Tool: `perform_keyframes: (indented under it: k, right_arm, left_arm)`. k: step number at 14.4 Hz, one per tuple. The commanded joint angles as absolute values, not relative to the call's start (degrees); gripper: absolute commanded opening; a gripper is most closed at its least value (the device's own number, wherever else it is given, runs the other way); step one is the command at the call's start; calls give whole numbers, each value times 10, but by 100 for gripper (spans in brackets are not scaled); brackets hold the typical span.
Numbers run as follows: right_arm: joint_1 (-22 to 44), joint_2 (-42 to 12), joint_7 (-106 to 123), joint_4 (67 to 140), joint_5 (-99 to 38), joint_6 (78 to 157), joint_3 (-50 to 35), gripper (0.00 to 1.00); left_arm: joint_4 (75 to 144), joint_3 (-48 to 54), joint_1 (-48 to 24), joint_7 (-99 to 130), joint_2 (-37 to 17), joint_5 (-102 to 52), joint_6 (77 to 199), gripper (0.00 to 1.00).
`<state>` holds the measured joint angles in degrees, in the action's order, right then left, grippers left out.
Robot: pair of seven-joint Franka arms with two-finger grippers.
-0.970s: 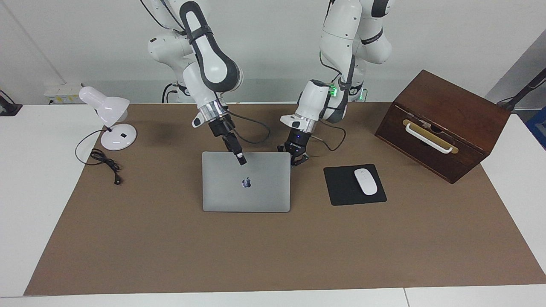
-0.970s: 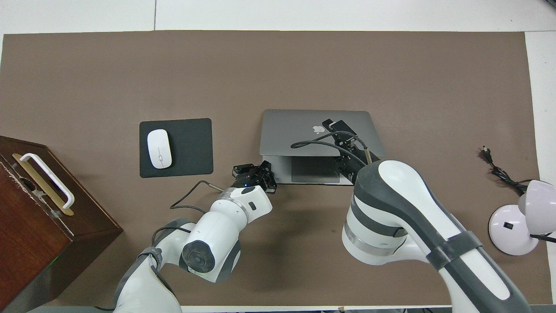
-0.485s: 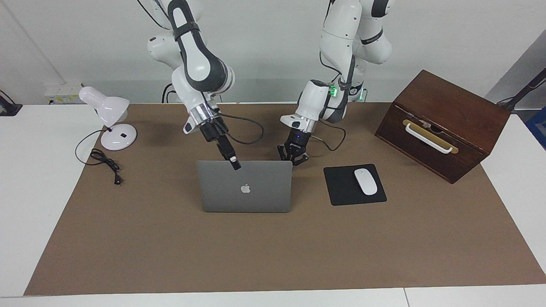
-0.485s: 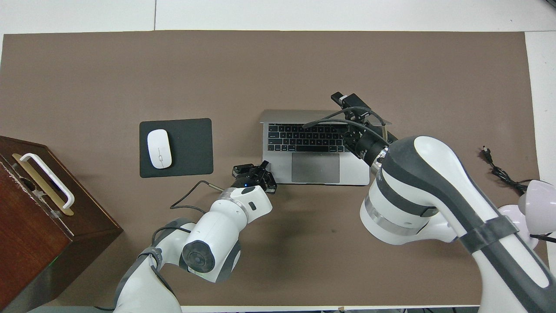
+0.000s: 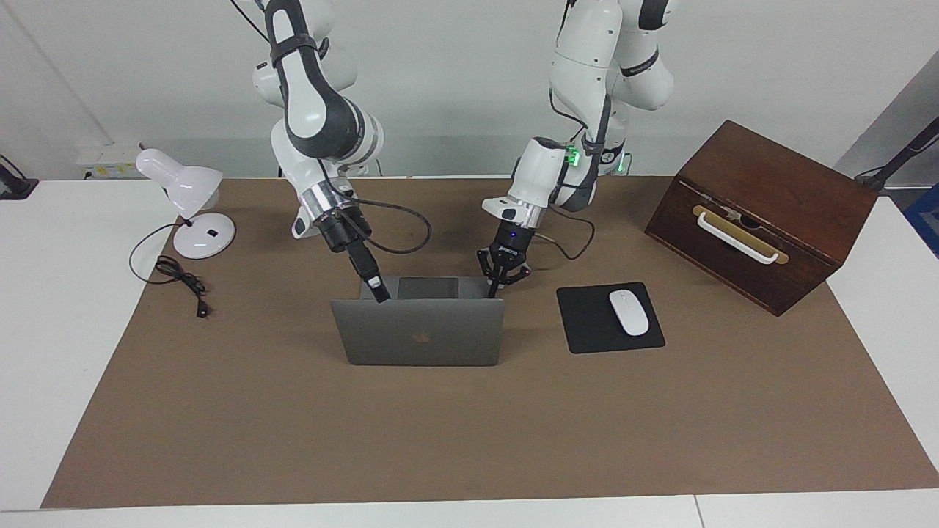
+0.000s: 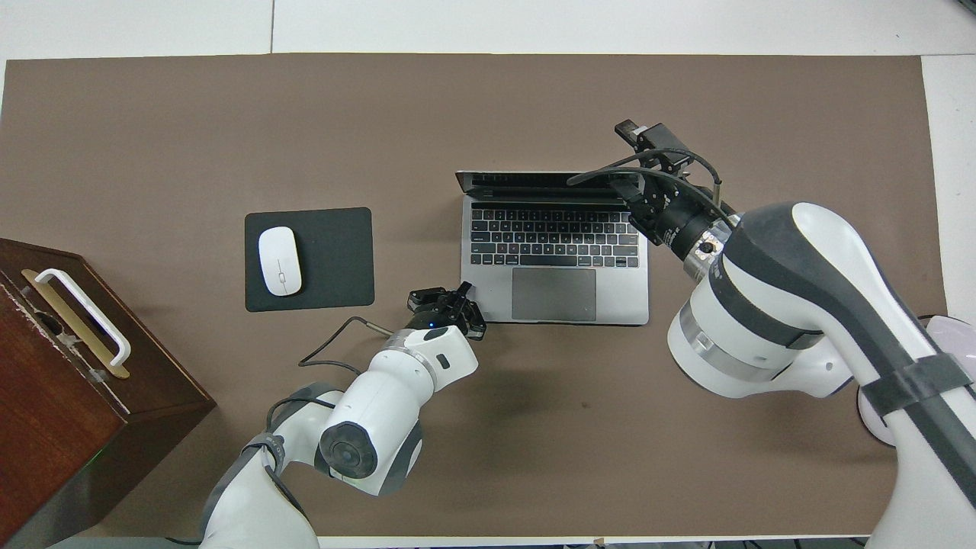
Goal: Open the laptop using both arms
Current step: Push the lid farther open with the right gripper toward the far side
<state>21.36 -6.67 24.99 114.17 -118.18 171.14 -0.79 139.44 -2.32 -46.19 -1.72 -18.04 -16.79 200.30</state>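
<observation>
The silver-grey laptop (image 5: 418, 334) stands open in the middle of the brown mat, its lid raised about upright with its back to the facing camera. In the overhead view its black keys (image 6: 555, 238) and grey trackpad show. My right gripper (image 5: 381, 295) is at the lid's top edge, toward the right arm's end, wide open. My left gripper (image 5: 497, 286) is shut, its tips resting on the base's corner nearest the robots at the left arm's end (image 6: 456, 299).
A black mouse pad (image 5: 587, 323) with a white mouse (image 5: 629, 312) lies beside the laptop toward the left arm's end. A brown wooden box (image 5: 763, 213) with a white handle stands past it. A white desk lamp (image 5: 187, 205) and its cable (image 5: 180, 282) sit at the right arm's end.
The right gripper has swung the lid up and away from the robots, from barely open to about upright, baring the keyboard. The left gripper has stayed on the base's corner.
</observation>
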Motion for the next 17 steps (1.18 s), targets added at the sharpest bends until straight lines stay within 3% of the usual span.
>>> perform_keyframes:
  k: [1, 17]
  right_arm:
    - [199, -92, 268, 1108, -1180, 1705, -11, 100]
    - [171, -146, 261, 1038, -1143, 1701, -12, 100]
  left_arm:
    - [1384, -28, -479, -22, -210, -183, 2008, 0]
    - [1386, -29, -479, -23, -210, -183, 2008, 0]
